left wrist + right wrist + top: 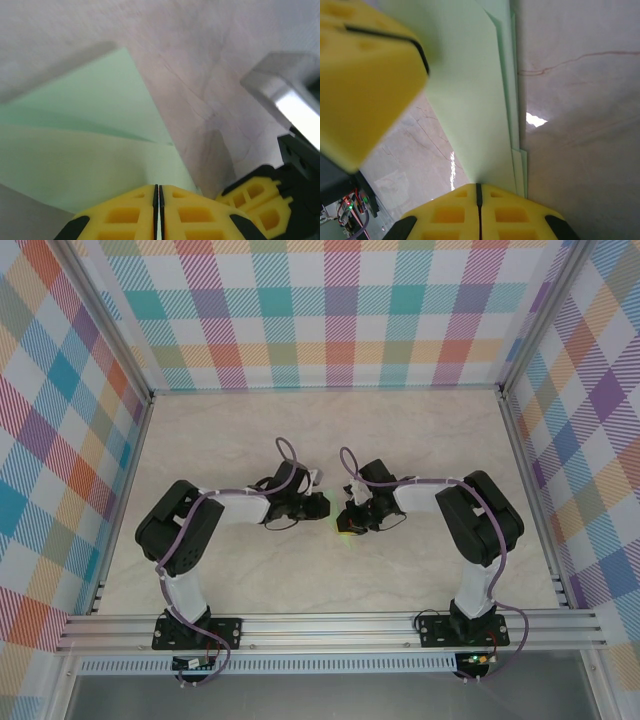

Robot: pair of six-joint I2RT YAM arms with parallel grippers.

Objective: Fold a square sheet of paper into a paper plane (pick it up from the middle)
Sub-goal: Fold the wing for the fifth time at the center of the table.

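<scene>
The square sheet of paper is pale green and folded into several layers. Their stepped edges run along one long side. My left gripper is slightly open, and the paper runs straight into its yellow fingers. My right gripper is shut, on the narrow end of the same folded paper. In the top view the left gripper and right gripper meet tip to tip at mid-table. Just a sliver of green paper peeks out beneath them. The right gripper's fingers sit close beside the left one.
The pale marbled tabletop lies all round the two arms. Checked walls stand at the back and on both sides. An aluminium rail runs along the near edge by the arm bases.
</scene>
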